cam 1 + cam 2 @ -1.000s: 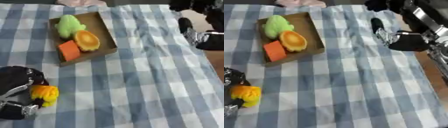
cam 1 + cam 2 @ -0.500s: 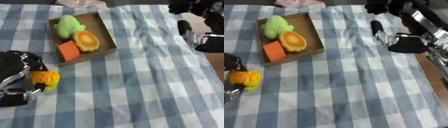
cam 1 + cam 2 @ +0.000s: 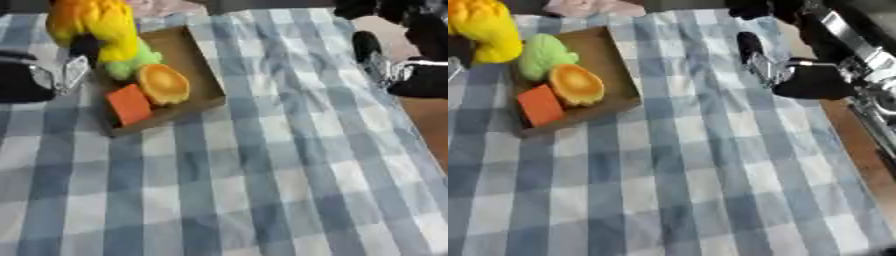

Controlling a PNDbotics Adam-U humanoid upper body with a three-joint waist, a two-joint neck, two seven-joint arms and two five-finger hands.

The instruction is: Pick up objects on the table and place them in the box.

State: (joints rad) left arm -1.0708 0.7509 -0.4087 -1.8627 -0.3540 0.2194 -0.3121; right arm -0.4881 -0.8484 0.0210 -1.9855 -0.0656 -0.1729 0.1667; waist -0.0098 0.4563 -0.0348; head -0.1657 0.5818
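I had the left robot hand raised at the far-left corner of the cardboard box, its fingers grasping a yellow-and-orange toy held above the box's far end, not yet released. Inside the box already lay a green toy at the far end, an orange round toy in the middle and a red-orange block nearest me. The right robot hand hung idle well to the right of the box; whether its fingers were curled I could not tell, and the checked cloth on the bench showed nothing else left to collect, so I judged this the last piece.
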